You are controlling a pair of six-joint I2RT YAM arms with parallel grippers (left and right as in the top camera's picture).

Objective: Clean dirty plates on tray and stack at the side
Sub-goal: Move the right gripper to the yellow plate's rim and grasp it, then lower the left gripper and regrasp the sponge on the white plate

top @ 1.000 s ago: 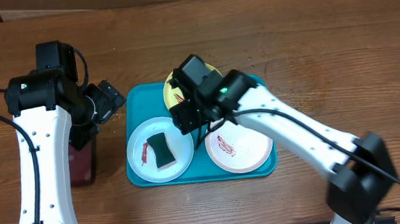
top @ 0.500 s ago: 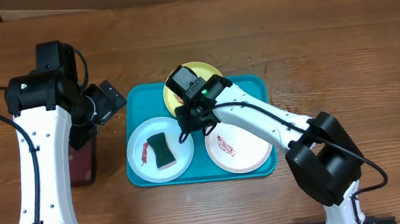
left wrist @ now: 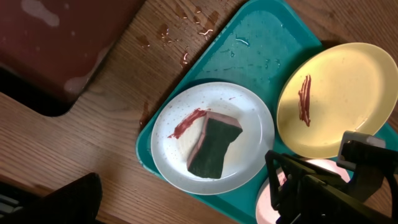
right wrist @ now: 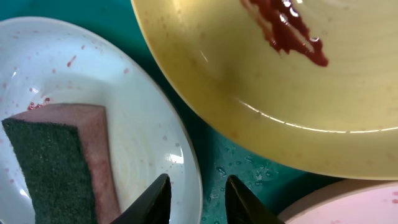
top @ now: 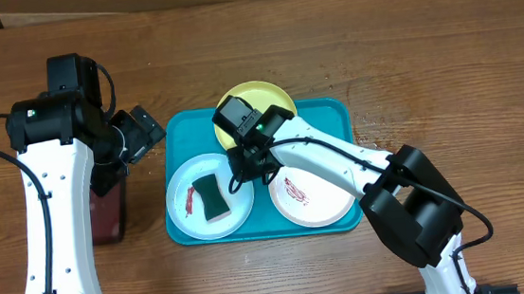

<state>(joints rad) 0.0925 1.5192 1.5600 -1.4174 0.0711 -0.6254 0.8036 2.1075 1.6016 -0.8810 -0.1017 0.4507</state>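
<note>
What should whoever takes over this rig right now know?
Left tool: hovers left of the turquoise tray, near the maroon tray; open or shut unclear.
Right tool: open, its fingertips either side of the light blue plate rim, nothing gripped.
Things: all three plates sit on the turquoise tray. The sponge lies on the light blue plate. The yellow-green plate overhangs the far rim. The white plate is near right.
Done: nothing; every plate shows red smears and none is stacked.
Left: scrub each plate, then stack them beside the tray.
</note>
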